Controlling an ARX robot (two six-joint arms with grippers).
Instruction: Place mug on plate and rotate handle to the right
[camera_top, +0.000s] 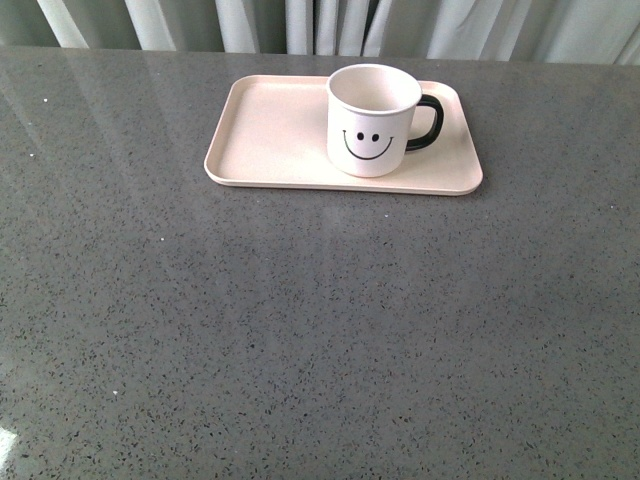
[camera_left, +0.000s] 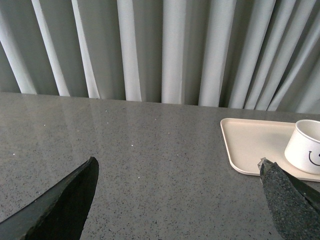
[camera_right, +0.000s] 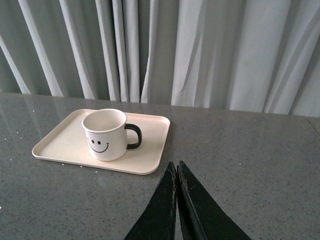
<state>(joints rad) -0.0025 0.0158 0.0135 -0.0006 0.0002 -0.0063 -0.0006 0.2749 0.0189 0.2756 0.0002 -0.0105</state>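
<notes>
Tools are kept clear: left tool (camera_left: 177, 200) is spread wide, right tool (camera_right: 176, 172) is closed on nothing.
Mug (camera_top: 371, 120) is seen upright on plate (camera_top: 270, 140), handle (camera_top: 428, 124) turned right.

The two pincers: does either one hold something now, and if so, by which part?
Nothing is held. The left pincer is open and empty, the right pincer is shut on nothing. The mug stands free on the plate.
</notes>
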